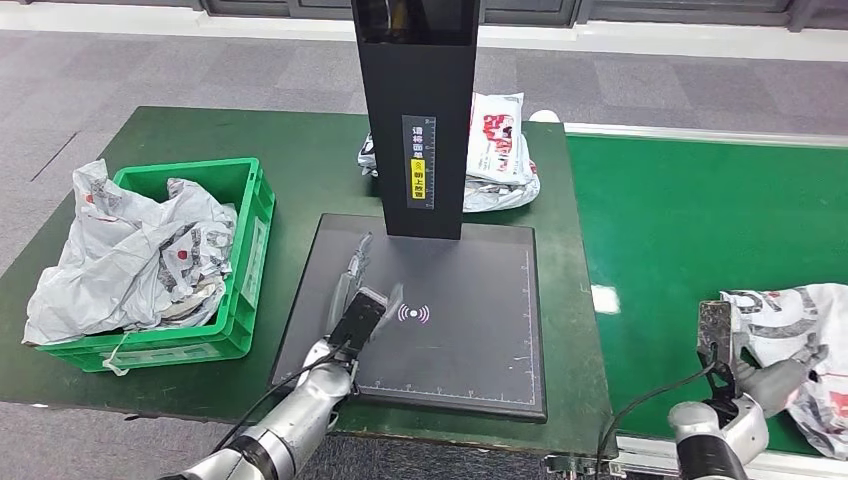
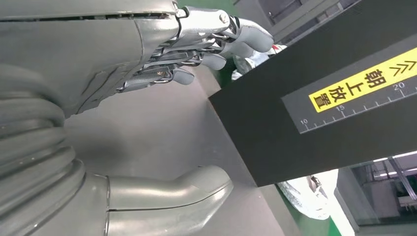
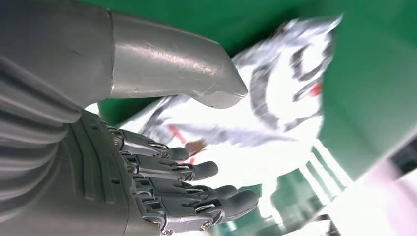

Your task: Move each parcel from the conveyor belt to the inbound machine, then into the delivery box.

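A white and grey parcel (image 1: 800, 320) lies on the green conveyor belt (image 1: 690, 210) at the near right. My right hand (image 1: 765, 385) is at its near edge, fingers apart and reaching over it, gripping nothing. In the right wrist view the thumb and fingers (image 3: 196, 172) are spread in front of the parcel (image 3: 275, 98). My left hand (image 1: 355, 295) hovers flat over the left part of the inbound machine's black plate (image 1: 470, 320), fingers stretched out and holding nothing. The left wrist view shows the hand (image 2: 147, 73) above the plate (image 2: 162, 132), beside the black pillar (image 2: 295, 113).
The machine's black pillar (image 1: 420, 110) rises from the back of the plate. Another parcel (image 1: 500, 150) lies behind it. A green delivery box (image 1: 250, 230) at the left holds several crumpled parcels (image 1: 130, 250). Grey floor surrounds the table.
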Robot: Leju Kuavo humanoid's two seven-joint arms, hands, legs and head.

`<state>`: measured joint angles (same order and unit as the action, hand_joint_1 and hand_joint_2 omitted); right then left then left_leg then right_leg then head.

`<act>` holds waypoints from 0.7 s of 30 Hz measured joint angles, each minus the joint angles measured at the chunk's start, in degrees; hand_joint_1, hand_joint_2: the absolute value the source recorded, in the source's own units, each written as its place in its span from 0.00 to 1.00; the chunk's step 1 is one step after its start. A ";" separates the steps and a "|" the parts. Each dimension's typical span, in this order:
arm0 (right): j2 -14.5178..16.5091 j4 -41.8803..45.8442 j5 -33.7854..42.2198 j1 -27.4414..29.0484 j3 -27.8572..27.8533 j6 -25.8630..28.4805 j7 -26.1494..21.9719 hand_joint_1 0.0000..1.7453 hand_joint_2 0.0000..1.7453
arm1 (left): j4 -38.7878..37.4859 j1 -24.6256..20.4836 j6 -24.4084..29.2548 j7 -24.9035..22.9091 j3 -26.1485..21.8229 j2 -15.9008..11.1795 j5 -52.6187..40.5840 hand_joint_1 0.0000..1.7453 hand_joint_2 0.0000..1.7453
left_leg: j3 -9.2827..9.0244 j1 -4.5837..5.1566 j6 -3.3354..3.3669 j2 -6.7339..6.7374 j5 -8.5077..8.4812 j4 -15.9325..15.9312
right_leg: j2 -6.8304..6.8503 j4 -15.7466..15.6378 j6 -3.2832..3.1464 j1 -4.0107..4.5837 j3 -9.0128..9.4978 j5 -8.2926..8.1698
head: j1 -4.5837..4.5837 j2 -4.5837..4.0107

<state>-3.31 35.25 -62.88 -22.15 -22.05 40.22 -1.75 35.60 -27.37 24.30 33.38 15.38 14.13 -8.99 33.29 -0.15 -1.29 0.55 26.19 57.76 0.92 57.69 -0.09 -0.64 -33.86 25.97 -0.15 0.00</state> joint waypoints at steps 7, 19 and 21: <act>-1.16 -3.26 -9.21 -0.43 -5.82 0.00 6.55 0.00 1.00 | 4.31 2.69 1.38 -1.96 -0.83 -0.40 -2.65 0.00 1.00 | 0.01 0.00 0.01 0.00 0.01 0.00 | 0.00 0.00 0.00 0.00 0.00 0.00 | 0.00 0.00; -1.99 -5.58 -18.18 -1.36 -6.89 0.00 13.08 0.00 1.00 | 6.72 3.86 0.66 -2.54 -2.51 -0.57 -2.25 0.00 1.00 | 0.01 0.00 0.01 0.01 0.00 0.00 | 0.00 0.00 0.00 0.00 0.00 0.00 | 0.00 0.00; -2.00 -6.04 -18.54 -1.76 -6.89 0.00 13.44 0.00 1.00 | 6.80 3.93 0.62 -2.51 -2.71 -0.60 -2.01 0.00 1.00 | 0.01 0.00 0.01 0.01 0.00 0.00 | -0.01 0.00 0.00 0.00 0.00 0.00 | 0.00 0.00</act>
<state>-5.31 29.21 -81.41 -23.91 -28.94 40.22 11.69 42.41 -23.44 24.92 30.87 12.67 13.53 -11.00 33.30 -0.16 -1.28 0.55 26.19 57.76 0.92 57.69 -0.08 -0.64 -33.86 25.97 -0.15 0.00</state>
